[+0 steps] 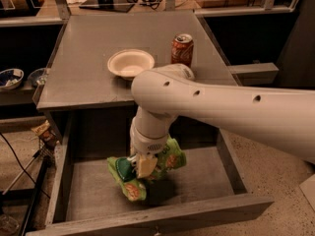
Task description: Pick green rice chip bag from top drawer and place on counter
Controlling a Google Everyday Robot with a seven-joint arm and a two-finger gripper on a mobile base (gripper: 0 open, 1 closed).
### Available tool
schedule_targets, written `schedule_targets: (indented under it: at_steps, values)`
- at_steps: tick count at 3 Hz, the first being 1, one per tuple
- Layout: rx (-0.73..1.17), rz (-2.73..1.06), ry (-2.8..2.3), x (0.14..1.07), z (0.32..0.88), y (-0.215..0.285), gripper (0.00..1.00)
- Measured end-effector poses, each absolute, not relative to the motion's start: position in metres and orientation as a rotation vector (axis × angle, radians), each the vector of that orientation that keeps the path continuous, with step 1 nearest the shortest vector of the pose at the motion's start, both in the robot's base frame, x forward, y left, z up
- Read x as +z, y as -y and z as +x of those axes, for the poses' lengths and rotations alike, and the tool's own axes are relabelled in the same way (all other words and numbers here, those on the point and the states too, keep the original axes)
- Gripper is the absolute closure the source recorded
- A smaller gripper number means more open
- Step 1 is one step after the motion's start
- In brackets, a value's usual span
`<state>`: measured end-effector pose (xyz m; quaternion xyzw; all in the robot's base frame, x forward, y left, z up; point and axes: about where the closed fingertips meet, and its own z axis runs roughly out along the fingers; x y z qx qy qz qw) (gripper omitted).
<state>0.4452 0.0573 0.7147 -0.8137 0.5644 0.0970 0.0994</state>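
The green rice chip bag [129,183] hangs crumpled a little above the floor of the open top drawer [93,193]. My gripper [143,165] points down from the white arm and is shut on the bag's middle. The bag's left end droops lower than its right end [173,156]. The arm hides the bag's upper part. The grey counter [88,68] lies above and behind the drawer.
On the counter stand a white bowl [131,63] and an orange soda can [182,49]. A small tan wrapper [43,131] lies left of the drawer. Blue bowls [11,77] sit on the dark left shelf. The drawer's front panel [162,221] is close below the bag.
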Motion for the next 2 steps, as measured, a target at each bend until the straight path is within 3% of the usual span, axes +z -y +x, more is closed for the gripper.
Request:
schedule_targets:
  at_steps: [2]
  values:
    - [0.248,-2.424,-1.592,0.7542,0.4446,-0.0629,1.0]
